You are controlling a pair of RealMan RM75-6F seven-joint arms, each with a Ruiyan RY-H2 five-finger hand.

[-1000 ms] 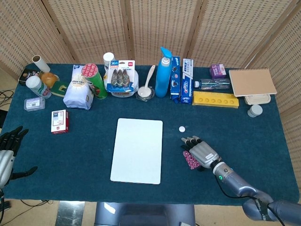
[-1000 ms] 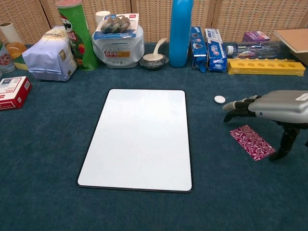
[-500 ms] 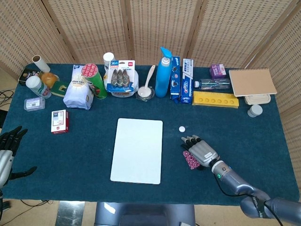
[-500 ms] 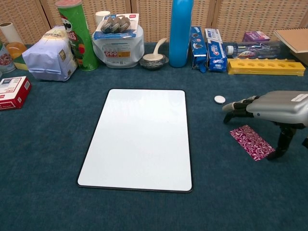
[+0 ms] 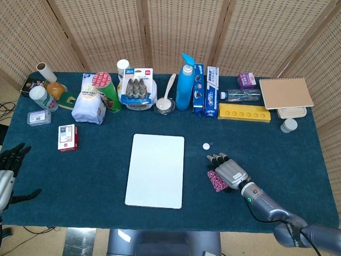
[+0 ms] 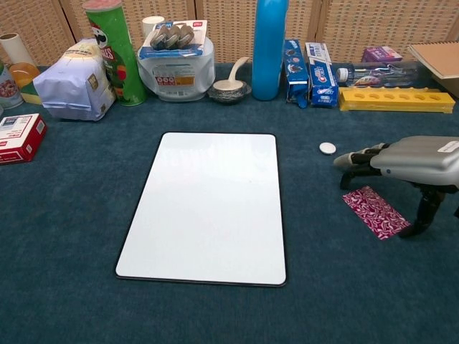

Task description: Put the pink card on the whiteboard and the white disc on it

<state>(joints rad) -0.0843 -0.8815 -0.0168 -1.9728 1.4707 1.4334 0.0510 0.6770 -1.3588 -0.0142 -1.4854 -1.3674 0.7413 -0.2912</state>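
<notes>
Your left hand (image 5: 10,160) idles, fingers spread, off the table's left edge. The whiteboard (image 6: 209,205) lies bare mid-table; nothing is placed. The white disc (image 6: 327,148) and pink card (image 6: 376,211) lie right, your right hand (image 6: 409,161) resting spread at the card.

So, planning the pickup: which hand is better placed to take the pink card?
The right hand: it rests right at the pink card. The left hand is held off the table's left edge.
</notes>
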